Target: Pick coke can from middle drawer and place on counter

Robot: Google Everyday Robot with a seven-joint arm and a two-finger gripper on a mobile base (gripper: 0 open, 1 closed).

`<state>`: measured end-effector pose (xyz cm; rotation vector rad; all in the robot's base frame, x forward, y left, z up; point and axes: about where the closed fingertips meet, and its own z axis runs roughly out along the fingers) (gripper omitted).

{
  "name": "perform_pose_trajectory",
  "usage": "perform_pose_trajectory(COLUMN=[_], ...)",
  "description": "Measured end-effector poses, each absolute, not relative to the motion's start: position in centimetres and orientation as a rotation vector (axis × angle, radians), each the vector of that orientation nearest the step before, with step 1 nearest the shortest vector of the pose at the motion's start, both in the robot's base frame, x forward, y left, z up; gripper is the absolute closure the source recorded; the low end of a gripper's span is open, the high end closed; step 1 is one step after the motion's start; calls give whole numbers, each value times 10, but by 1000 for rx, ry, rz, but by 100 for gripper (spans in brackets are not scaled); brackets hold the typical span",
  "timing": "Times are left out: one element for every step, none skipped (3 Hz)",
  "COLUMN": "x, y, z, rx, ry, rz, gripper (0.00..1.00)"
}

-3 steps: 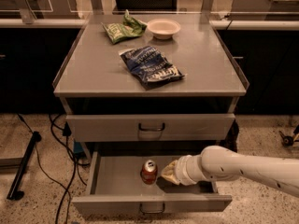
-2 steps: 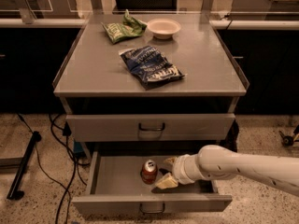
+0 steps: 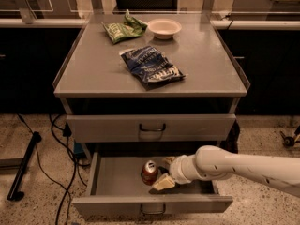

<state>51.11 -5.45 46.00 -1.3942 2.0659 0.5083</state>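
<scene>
Camera view, the only one. The coke can point(image 3: 150, 171) stands upright on the floor of the middle drawer point(image 3: 112, 184), which is pulled out, roughly mid-width. The gripper point(image 3: 161, 173) is down inside the drawer, coming in from the right, just beside the can. Its fingers point(image 3: 162, 183) are spread wide, one behind and one in front, with the can at the mouth of the gap. It holds nothing yet. I cannot tell whether a finger touches the can.

Risks, as I judge them:
- The can is only at the opening, not deep between the fingers. Closing now could pinch its edge and squirt it leftward or tip it over.
- Pushing in further could shove the can along the smooth tray floor instead of seating it.
- The near finger sits low by the drawer's front wall, so it may scrape or catch there.
- The lift path is tight. The closed drawer front point(image 3: 150, 127) hangs just above, so a straight rise could knock the can or wrist against it. The arm likely needs to pull out before going up.
- The counter point(image 3: 93, 74) already carries a dark blue snack bag point(image 3: 152, 67), a green snack bag point(image 3: 123, 29) and a white bowl point(image 3: 164, 28). Setting the can on a bag would topple it, so bare metal at the left or right is safer.
</scene>
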Motion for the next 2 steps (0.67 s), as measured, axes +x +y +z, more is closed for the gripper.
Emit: perform_pose_trajectory(x=[518,526], y=[-47,-37], z=[450,435], rx=[-1373,-1350], ry=[2063,2059], rz=[522,534], gripper=[34,34])
